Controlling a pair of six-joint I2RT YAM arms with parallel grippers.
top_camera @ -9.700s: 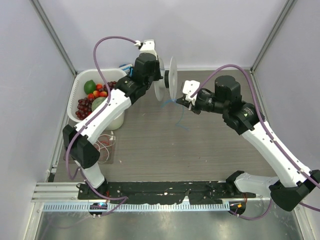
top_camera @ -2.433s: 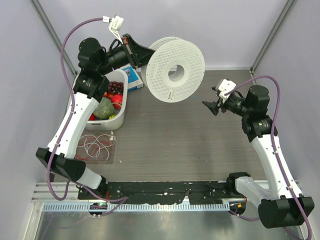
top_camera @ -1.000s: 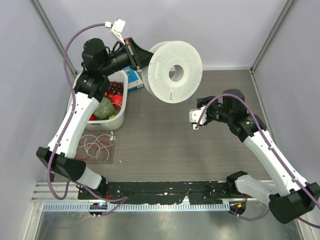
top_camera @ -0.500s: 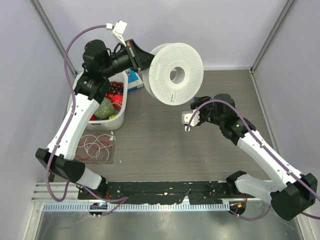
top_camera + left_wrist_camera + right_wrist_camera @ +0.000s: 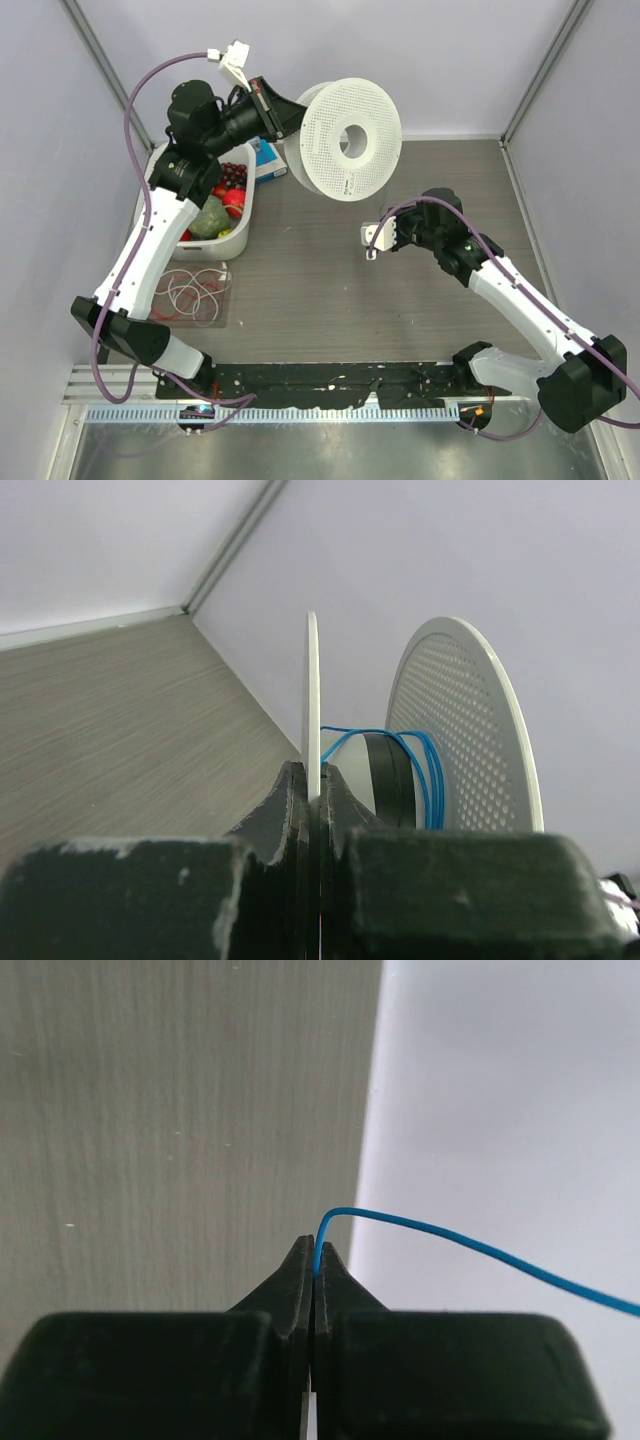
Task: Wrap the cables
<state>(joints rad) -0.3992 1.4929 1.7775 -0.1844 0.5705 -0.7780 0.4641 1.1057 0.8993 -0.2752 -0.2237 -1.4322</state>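
My left gripper is shut on the thin rim of a white perforated spool, held up over the table's back. A blue cable is wound round the spool's dark hub. My right gripper sits just below and to the right of the spool. It is shut on the hair-thin blue cable, which arcs away from its tips to the right. Red and white cables lie in loose loops on the table at the left, beside my left arm.
A white basket of fruit stands at the back left under my left arm, with a blue box beside it. A black rail runs along the near edge. Walls close in the back and both sides.
My right gripper moved left towards the spool and closed on the blue cable. The left arm kept the spool almost still.
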